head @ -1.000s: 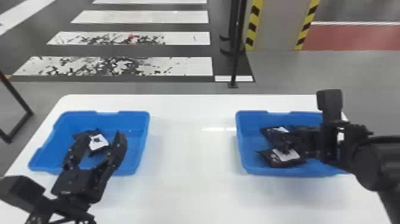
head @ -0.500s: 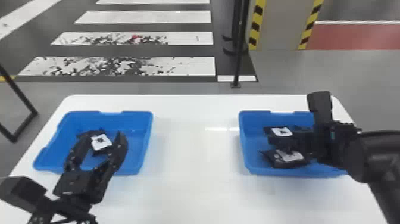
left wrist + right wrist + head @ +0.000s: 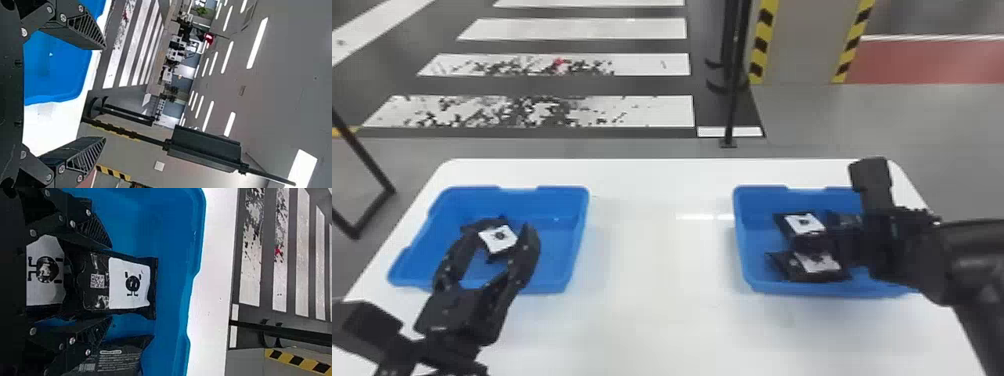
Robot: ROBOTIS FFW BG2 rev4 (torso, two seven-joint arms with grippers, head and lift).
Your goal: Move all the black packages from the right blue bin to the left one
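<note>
Black package [image 3: 130, 283] lies inside the spread right claw [image 3: 824, 237], apparently loose.

On the table [image 3: 652, 310], the left bin [image 3: 557, 245] and right bin [image 3: 749, 250] are set well apart. One package [image 3: 498, 238] is contained in the left; in the right, a near package [image 3: 789, 266] is placed before a far package [image 3: 802, 223].
</note>
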